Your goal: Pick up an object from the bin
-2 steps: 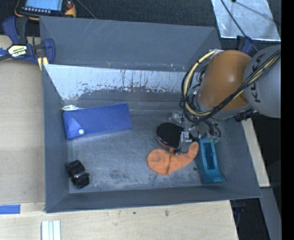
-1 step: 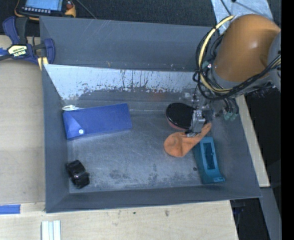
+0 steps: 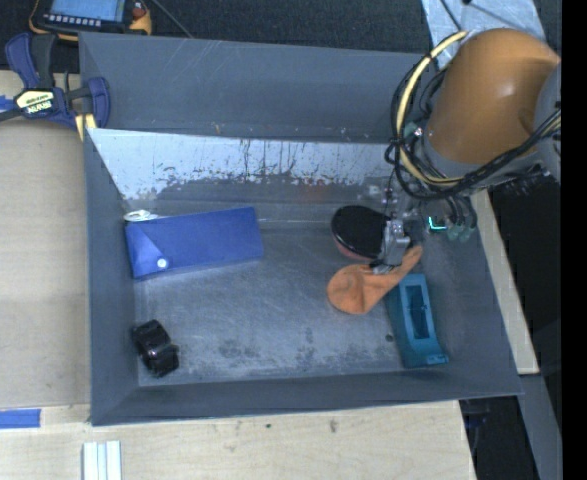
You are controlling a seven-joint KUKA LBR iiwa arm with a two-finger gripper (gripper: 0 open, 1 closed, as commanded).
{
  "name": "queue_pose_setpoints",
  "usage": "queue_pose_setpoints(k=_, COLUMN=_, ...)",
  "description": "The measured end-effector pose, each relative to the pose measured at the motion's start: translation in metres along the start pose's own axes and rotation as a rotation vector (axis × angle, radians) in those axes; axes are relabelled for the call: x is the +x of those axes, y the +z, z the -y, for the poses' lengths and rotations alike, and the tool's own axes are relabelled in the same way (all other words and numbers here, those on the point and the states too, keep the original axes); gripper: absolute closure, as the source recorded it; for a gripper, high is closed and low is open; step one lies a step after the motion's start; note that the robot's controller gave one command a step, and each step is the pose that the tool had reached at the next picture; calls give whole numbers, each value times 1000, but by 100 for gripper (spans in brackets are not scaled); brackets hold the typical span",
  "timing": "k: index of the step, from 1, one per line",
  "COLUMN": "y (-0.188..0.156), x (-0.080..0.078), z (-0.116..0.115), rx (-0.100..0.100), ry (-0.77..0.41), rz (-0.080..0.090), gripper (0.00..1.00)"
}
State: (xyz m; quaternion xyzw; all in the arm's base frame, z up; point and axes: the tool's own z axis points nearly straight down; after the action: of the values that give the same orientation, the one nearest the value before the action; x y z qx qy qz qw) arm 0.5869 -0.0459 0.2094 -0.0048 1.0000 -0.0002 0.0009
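My gripper point(image 3: 386, 253) hangs low at the right side of the bin, under the arm's orange dome. Its tip touches the upper edge of an orange cloth point(image 3: 361, 289), a crumpled piece whose one corner stretches up and to the right beside the gripper. Whether the cloth is clamped I cannot make out. Just left of the gripper lies a black round disc point(image 3: 356, 230), partly covered by it. A teal oblong tool point(image 3: 418, 323) lies right of the cloth, along the bin's right wall.
A flat blue box point(image 3: 193, 240) lies at the left of the bin floor. A small black knobby part point(image 3: 155, 349) sits in the front left corner. Bare floor stretches between these and the cloth.
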Motion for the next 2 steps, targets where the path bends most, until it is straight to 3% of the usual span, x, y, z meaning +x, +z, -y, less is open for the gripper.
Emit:
queue_pose_setpoints(k=1, y=0, x=0, z=0, rx=0, ry=0, rz=0, gripper=0)
queue_pose_setpoints(k=2, y=44, x=-18, z=12, rx=0, ry=-1, rz=10, gripper=0)
